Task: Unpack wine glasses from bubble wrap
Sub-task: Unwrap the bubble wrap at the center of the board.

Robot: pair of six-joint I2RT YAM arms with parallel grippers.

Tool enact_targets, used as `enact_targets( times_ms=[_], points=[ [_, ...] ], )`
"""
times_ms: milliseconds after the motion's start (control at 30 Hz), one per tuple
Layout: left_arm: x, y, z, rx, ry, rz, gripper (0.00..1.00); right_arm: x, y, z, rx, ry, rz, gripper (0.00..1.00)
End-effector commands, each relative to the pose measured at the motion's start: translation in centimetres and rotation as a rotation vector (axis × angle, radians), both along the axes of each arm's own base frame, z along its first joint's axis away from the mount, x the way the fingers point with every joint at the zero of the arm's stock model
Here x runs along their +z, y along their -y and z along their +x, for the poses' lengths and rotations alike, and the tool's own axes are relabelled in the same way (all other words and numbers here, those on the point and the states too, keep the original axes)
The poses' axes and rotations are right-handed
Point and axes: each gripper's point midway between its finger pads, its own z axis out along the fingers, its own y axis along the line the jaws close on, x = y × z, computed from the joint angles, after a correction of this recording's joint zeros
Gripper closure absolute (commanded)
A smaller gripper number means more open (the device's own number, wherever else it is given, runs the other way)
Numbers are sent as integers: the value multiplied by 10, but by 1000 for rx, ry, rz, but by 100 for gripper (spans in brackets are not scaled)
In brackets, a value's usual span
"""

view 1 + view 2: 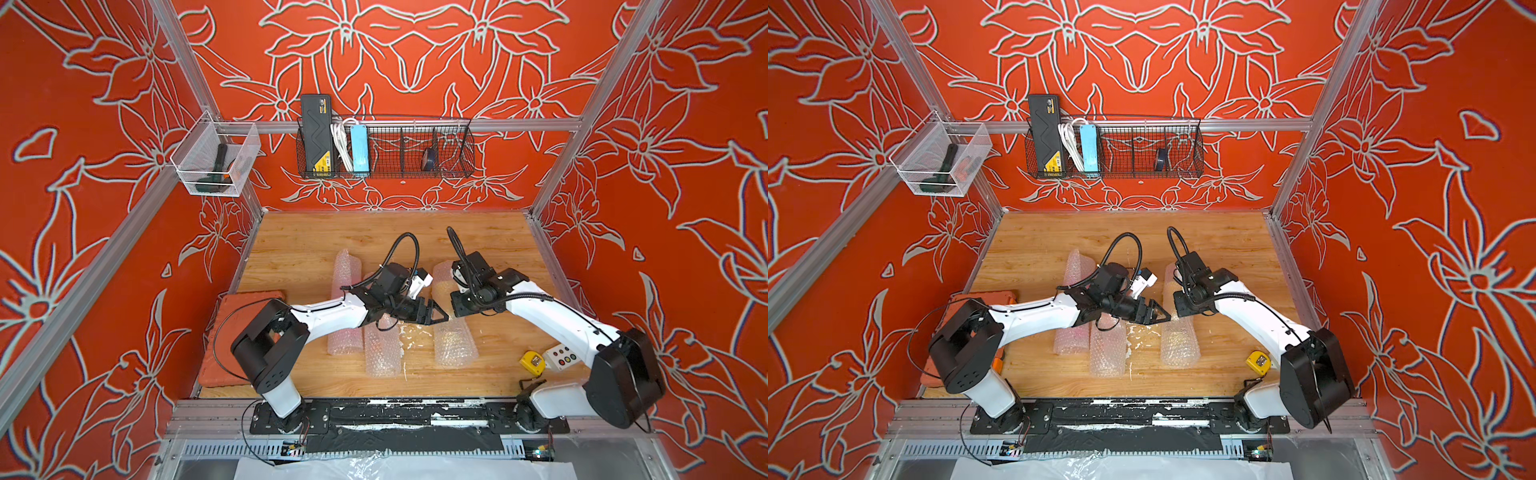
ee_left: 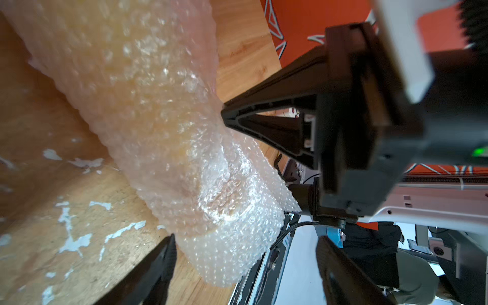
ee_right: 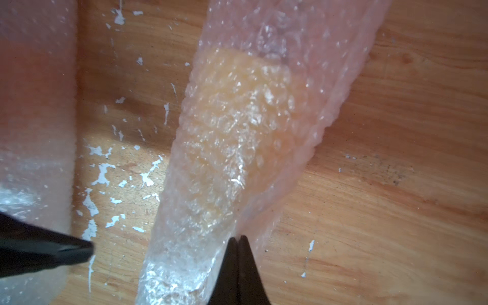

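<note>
- On the wooden worktop (image 1: 478, 241), the right end effector (image 3: 239, 239) is clenched on a fold of the clear bubble-wrap roll (image 1: 455, 336).
- The roll's long axis runs away from both arms, and a yellowish goblet (image 3: 237, 111) shows inside.
- The left end effector (image 2: 245, 239), released, hovers just beside its left flank.

Right claw (image 3: 238, 239) tight on yellow-tinged bubble-wrap roll (image 3: 232, 132)

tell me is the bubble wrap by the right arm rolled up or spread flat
Rolled up: the bubble wrap lies as a tube on the table, a yellowish shape showing through; the right tool, shut, pinches a fold.
</note>
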Motion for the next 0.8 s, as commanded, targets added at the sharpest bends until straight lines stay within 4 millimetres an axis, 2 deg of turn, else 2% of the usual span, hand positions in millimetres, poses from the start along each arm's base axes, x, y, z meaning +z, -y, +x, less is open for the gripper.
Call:
enact_targets(
  times_ms=[0, 333, 467, 567, 667, 767],
  points=[
    [-2, 7, 7, 35, 11, -15, 19, 4, -9, 0, -24, -1, 118, 100],
    [-37, 11, 25, 90, -4, 51, 22, 14, -17, -2, -9, -2, 230, 100],
    [-43, 14, 31, 90, 1, 73, 33, 12, -15, -4, -7, -16, 226, 100],
    [-44, 15, 33, 86, 7, 82, 36, 10, -12, -3, -10, -19, 224, 100],
    [-46, 14, 34, 81, 10, 103, 48, 11, -8, 0, -12, -30, 232, 99],
    [-49, 11, 33, 81, 11, 116, 54, 10, -4, 3, -17, -38, 230, 99]
  ],
)
